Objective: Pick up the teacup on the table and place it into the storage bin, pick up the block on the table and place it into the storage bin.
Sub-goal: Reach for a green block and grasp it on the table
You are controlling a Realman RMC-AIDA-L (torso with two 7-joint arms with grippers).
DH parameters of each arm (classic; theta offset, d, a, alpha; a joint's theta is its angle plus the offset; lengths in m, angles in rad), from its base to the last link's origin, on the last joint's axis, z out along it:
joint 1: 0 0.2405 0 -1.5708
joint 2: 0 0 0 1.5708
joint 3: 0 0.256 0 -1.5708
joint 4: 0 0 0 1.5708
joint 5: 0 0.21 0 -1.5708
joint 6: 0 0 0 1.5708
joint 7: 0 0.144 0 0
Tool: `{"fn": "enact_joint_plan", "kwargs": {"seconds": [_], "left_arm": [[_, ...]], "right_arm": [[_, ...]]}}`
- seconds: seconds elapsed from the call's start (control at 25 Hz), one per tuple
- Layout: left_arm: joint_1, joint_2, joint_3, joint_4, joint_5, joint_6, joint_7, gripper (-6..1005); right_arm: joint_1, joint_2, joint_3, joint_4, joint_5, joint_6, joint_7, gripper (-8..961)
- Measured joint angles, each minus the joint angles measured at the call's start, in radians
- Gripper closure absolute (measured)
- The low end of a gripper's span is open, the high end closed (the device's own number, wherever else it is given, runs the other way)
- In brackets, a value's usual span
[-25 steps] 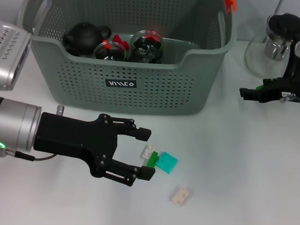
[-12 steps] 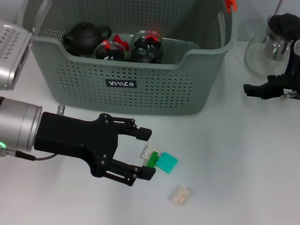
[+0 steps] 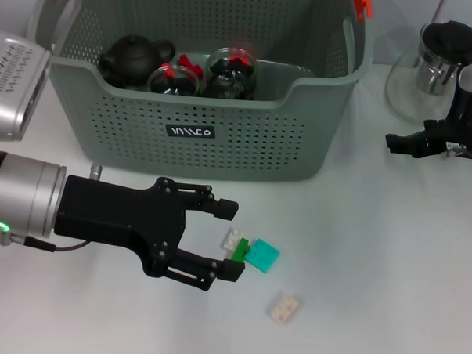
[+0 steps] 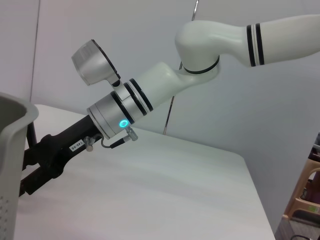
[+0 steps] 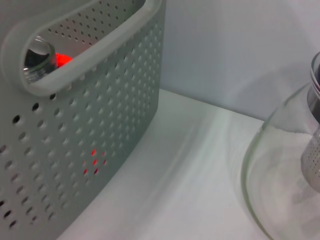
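Blocks (image 3: pixel 252 253) — a small white, green and teal cluster — lie on the white table (image 3: pixel 372 293) at lower centre of the head view, just beyond my left gripper (image 3: pixel 231 243); its fingers are spread wide, one above and one below the cluster's near edge, holding nothing; another pale block (image 3: pixel 283 307) lies apart, lower right; the storage bin (image 3: pixel 199 132) fills the upper left — teapot and glass cups inside; my right gripper (image 3: pixel 392 142) sits at right, closure unclear

Left gripper (image 3: pixel 232 241): black linkage fingers on a silver cylindrical wrist with a green indicator ring and thin cable. Right gripper (image 3: pixel 391 141): black, on a white arm with black bands.
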Motion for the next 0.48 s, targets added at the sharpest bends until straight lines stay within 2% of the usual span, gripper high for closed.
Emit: {"fn": "enact_joint_plan", "kwargs": {"seconds": [0.48], "left_arm": [[0.000, 0.000, 0.000, 0.000, 0.001, -0.002, 0.000, 137]], "right_arm": [[0.008, -0.001, -0.017, 0.024, -0.001, 0.036, 0.000, 131]]}}
